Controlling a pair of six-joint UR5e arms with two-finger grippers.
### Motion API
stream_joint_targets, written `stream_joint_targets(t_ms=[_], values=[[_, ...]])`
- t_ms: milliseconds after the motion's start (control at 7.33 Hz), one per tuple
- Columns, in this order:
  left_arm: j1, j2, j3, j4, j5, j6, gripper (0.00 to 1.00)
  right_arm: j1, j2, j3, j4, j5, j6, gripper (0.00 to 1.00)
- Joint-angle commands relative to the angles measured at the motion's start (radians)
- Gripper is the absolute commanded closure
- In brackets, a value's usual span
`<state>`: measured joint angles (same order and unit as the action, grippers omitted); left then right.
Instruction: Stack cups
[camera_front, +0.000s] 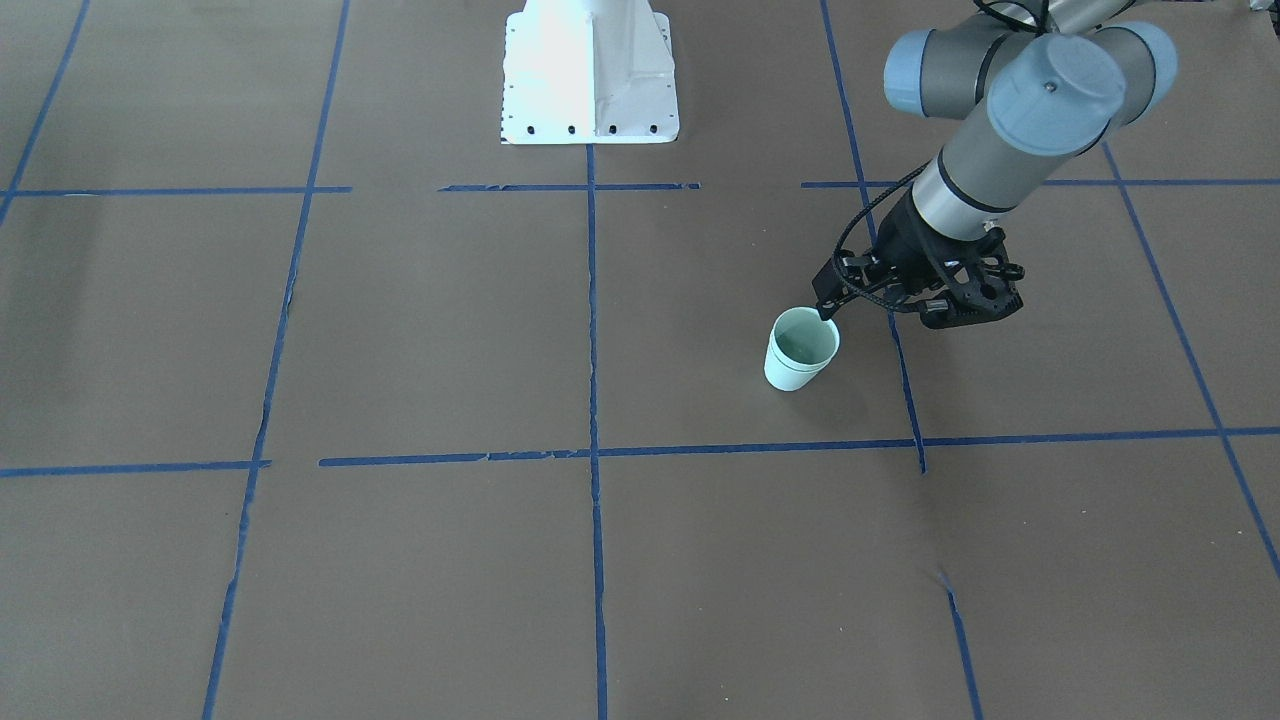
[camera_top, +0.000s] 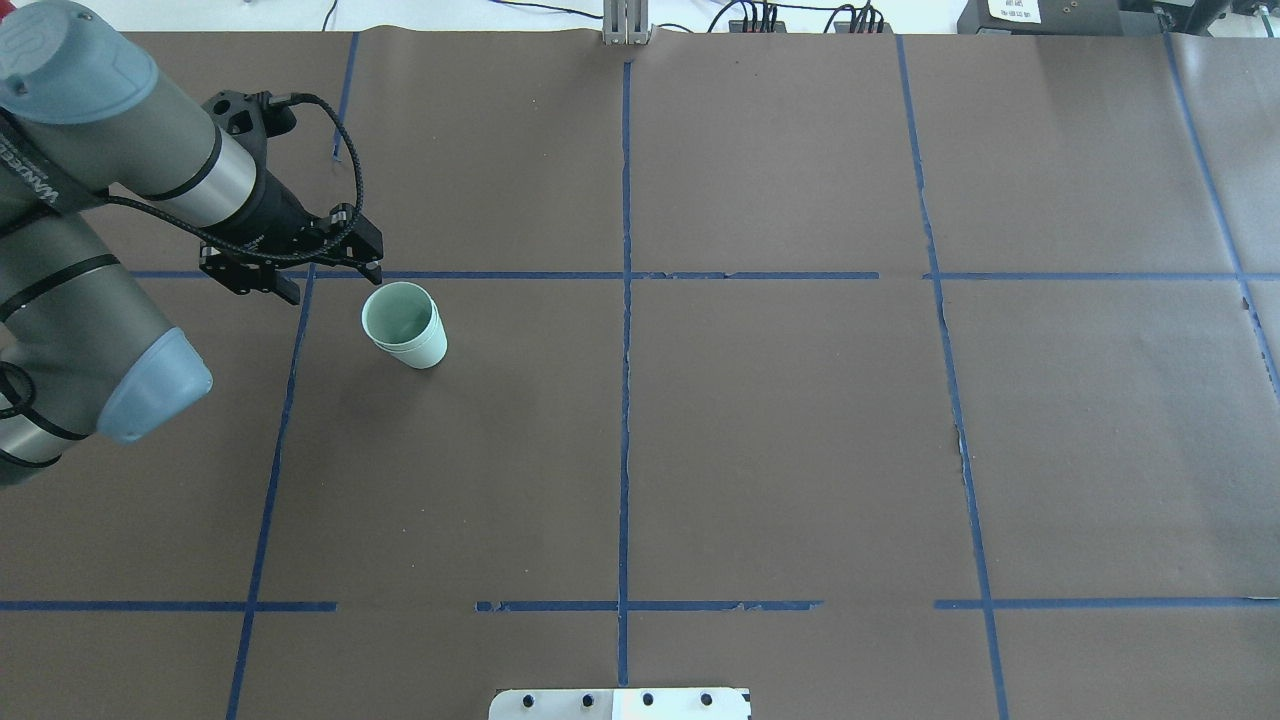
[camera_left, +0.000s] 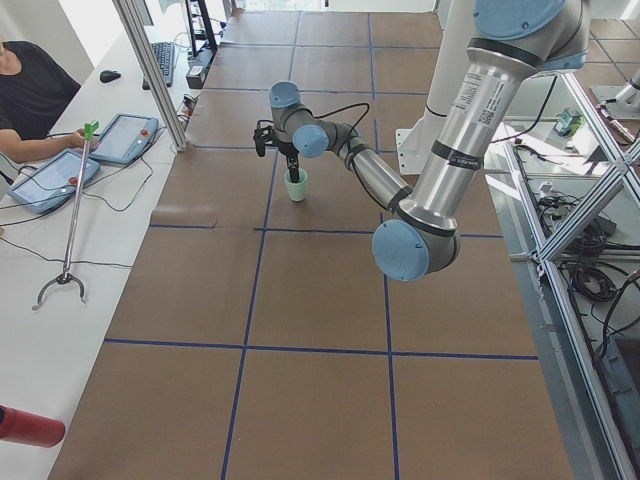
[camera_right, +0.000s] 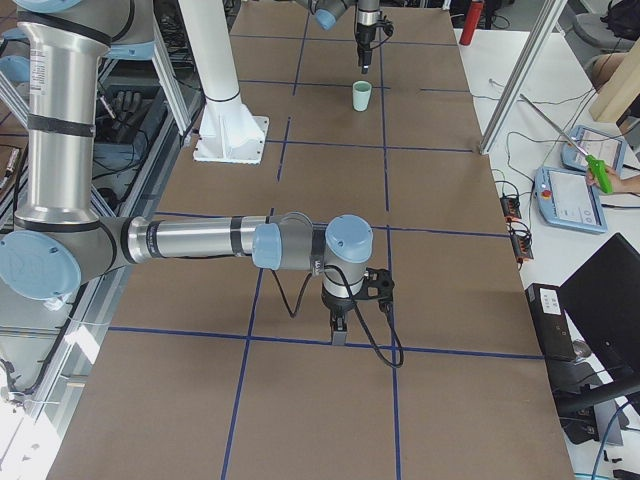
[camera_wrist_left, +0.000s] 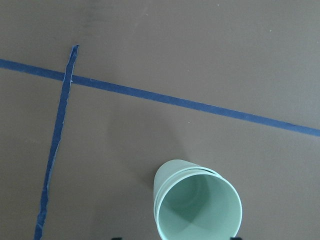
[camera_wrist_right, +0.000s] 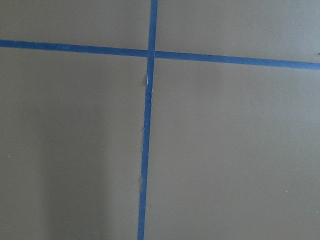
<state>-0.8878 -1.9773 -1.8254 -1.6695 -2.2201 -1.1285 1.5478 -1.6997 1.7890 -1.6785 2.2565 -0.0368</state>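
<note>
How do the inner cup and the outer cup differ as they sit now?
The outer cup stands on the table; the inner cup sits nested in it. The inner cup's rim rides higher than the outer cup's. The inner cup shows its hollow inside; the outer cup shows only its wall and a sliver of rim. Both are pale mint green, tapered and upright.

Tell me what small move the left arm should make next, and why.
Probably lift the left gripper straight up and away: the cups already sit nested and upright on the table, and the gripper is open, holding nothing.
</note>
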Motion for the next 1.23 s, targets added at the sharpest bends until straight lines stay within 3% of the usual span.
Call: stream_joint_targets(t_ms=[0, 545, 955, 1091], values=[[-0.138, 0.056, -0.006, 0.01, -0.007, 0.248, 0.0, 0.0, 0.0, 0.0, -0.001, 0.0, 0.0, 0.0], [-0.449, 0.263, 0.046, 0.011, -0.05, 0.856, 0.0, 0.0, 0.0, 0.0, 0.0, 0.0, 0.0, 0.0], [-0.652, 0.363, 0.275, -0.002, -0.107, 1.221, 0.0, 0.0, 0.0, 0.0, 0.0, 0.0, 0.0, 0.0], [-0.661, 0.365, 0.299, 0.002, -0.13, 1.234, 0.0, 0.0, 0.0, 0.0, -0.001, 0.0, 0.0, 0.0]])
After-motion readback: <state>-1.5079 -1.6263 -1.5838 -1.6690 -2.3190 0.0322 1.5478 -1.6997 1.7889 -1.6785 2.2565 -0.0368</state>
